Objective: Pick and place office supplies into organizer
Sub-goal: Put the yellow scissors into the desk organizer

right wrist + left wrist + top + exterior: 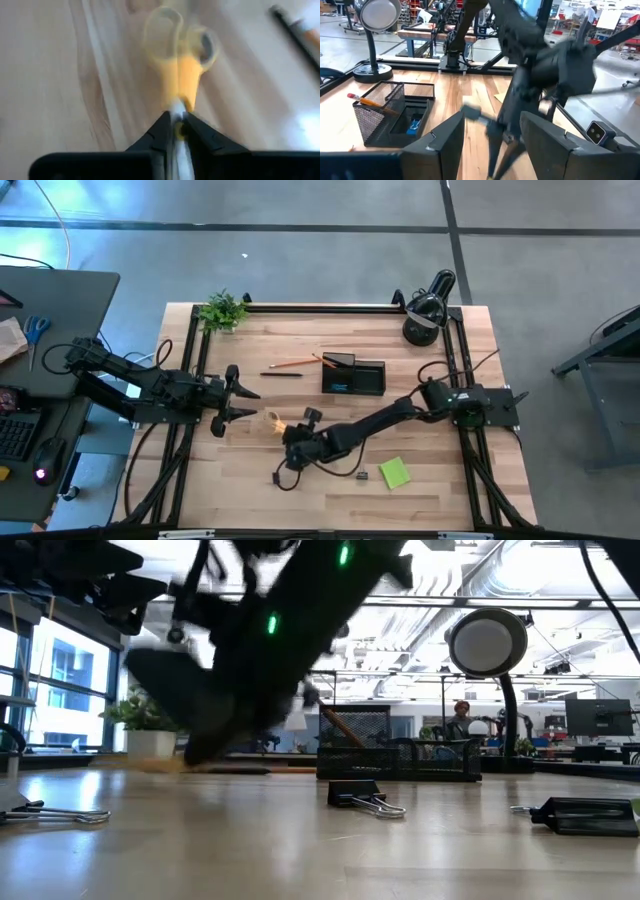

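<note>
The right pincer (176,131) is clamped nearly shut on the yellow-handled scissors (181,65), gripping them right at the pivot where the blades meet the handles. That narrow hold is what worries me: with the two rings hanging free out in front, the scissors could swing or twist in the grip once lifted, or slide out along the smooth blades, I'd judge. They lie at mid-table, left of centre, while the organizer (354,374) sits farther back and to the right, so a long carry lies ahead. Its mesh cup already holds an orange pencil (369,101), which the dangling handles could snag.

The scissors look slim and light, with pale translucent yellow rings and a solid orange-yellow neck.

The left pincer (243,406) hovers about half open and empty just left of the scissors, close enough that the arms might brush. Binder clips (366,798) and a lime-green sticky-note pad (394,472) lie on the table (450,490) nearer the front.
</note>
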Action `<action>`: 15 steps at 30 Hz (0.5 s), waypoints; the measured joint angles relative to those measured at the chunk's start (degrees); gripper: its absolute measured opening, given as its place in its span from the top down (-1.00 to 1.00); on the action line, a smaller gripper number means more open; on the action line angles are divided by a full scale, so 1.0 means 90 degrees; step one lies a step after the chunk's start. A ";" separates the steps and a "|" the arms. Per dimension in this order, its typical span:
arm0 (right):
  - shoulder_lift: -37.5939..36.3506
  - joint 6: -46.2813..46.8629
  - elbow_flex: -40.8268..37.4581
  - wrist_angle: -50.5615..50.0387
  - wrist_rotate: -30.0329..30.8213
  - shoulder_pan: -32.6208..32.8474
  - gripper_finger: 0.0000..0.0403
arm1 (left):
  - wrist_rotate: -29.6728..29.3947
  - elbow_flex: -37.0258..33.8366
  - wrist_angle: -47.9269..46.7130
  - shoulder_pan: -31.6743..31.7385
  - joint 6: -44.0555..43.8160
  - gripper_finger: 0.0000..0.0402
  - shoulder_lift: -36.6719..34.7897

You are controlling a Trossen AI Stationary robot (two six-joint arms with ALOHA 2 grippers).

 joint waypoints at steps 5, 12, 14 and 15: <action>-0.0158 0.0280 0.0004 -0.0515 0.0097 0.0154 0.93 | 0.0032 0.0000 -0.0006 0.0000 0.0000 0.08 -0.0007; -0.0458 0.0536 0.0018 -0.1120 0.0629 0.0331 0.98 | 0.0036 0.0000 0.0032 0.0002 -0.0042 0.08 -0.0007; -0.0446 0.0368 0.0016 -0.1047 0.0646 0.0297 1.00 | 0.0036 0.0000 0.0043 0.0001 -0.0044 0.08 -0.0009; -0.0446 0.0269 0.0016 -0.0888 0.0598 0.0266 1.00 | 0.0036 0.0000 0.0055 0.0001 -0.0044 0.08 -0.0009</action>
